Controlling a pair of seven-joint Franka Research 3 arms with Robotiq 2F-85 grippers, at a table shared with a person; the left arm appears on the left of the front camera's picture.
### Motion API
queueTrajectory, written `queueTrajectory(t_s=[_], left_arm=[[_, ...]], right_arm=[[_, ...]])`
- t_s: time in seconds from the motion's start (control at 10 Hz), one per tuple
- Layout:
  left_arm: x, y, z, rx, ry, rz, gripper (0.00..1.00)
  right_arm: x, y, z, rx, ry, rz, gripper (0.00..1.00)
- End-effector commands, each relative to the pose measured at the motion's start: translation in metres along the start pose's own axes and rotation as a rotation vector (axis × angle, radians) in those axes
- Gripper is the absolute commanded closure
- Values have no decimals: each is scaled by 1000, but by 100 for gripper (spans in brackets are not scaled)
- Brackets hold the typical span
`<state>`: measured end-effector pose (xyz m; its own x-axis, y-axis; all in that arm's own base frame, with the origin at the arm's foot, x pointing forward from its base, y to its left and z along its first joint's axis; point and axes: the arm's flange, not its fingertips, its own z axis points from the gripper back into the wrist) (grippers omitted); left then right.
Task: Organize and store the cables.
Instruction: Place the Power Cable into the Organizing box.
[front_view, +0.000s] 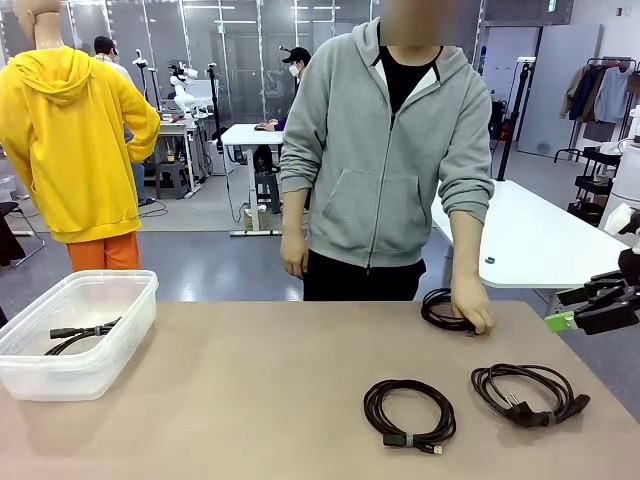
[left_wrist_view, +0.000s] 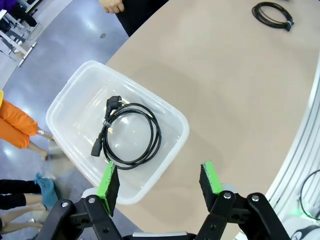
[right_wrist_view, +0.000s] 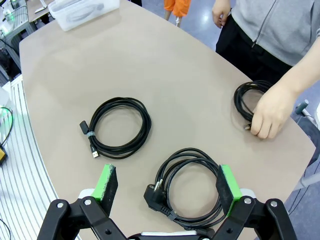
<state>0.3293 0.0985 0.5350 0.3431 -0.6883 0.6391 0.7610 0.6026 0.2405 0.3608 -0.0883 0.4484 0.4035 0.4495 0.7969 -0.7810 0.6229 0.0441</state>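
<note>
Hovering beside the bin (left_wrist_view: 65, 95), the left gripper (left_wrist_view: 160, 175) has its green pads spread apart with nothing between them. The bin (front_view: 60, 375), of clear plastic, stands on the table (front_view: 250, 380). One coiled cable (left_wrist_view: 157, 135) lies flat on the bin's floor, its plug ends bunched at one side of the loop. From the front, that cable (front_view: 75, 335) shows dimly through the bin's wall.

Three more coils lie on the table, well apart from the bin. Nearest to the bin of the three is a round coil (front_view: 375, 410) with a small plug end. Just past it, farther from the bin, is a looser coil (front_view: 530, 410) with a heavier plug. The third coil (front_view: 435, 310) is near the table's edge on the person's side, with the person's hand (front_view: 472, 305) resting on it.

The right gripper (right_wrist_view: 167, 182) hangs above the looser coil (right_wrist_view: 152, 193), far from the bin (right_wrist_view: 85, 10), fingers wide and empty. Its wrist view also shows the round coil (right_wrist_view: 147, 125) and the hand (right_wrist_view: 270, 112) on the third coil (right_wrist_view: 240, 100).
</note>
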Motion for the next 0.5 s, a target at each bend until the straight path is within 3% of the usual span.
queueTrajectory(t_s=[0.0,0.4], left_arm=[[3,-1,-1,14,19,16,18],[3,-1,-1,14,19,16,18]], right_arm=[[2,1,1,5,4,-25,0],[2,1,1,5,4,-25,0]])
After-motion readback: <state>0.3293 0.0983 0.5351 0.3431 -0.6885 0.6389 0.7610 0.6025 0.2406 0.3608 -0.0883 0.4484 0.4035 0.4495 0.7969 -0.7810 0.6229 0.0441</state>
